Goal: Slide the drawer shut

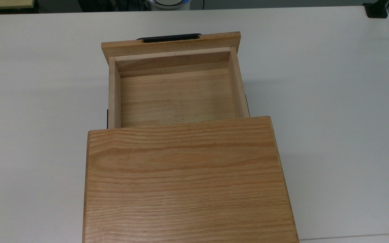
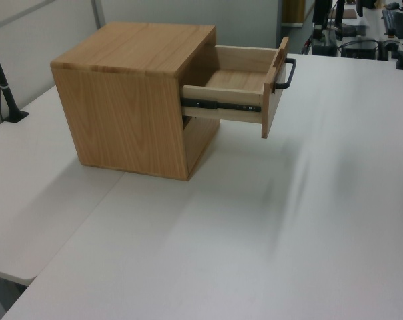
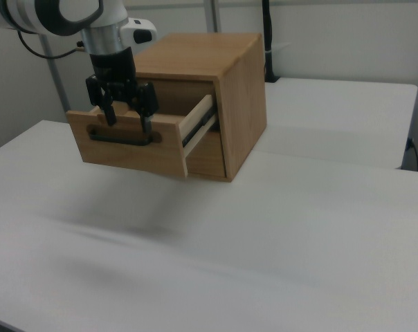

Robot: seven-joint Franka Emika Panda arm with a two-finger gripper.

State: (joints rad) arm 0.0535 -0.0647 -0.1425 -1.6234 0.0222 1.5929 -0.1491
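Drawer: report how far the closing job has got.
Done: nothing; the drawer stands pulled well out of the oak cabinet, its slide rail exposed. In hand: in the right view the end effector hangs open high up and well away from the drawer, only overlapping the front panel. Left: the whole slide in.

1. An oak cabinet [image 1: 187, 182] with a broad grained top fills the lower centre of the top view; it stands at the left view's upper left [image 2: 131, 100] and at the right view's upper centre [image 3: 230, 97].
2. A white table [image 1: 333, 118] carries it and spans each frame.
3. A black clamp base [image 1: 377, 10] sits at the top view's upper right corner.
4. A black pole [image 2: 3, 83] stands at the left view's left edge.
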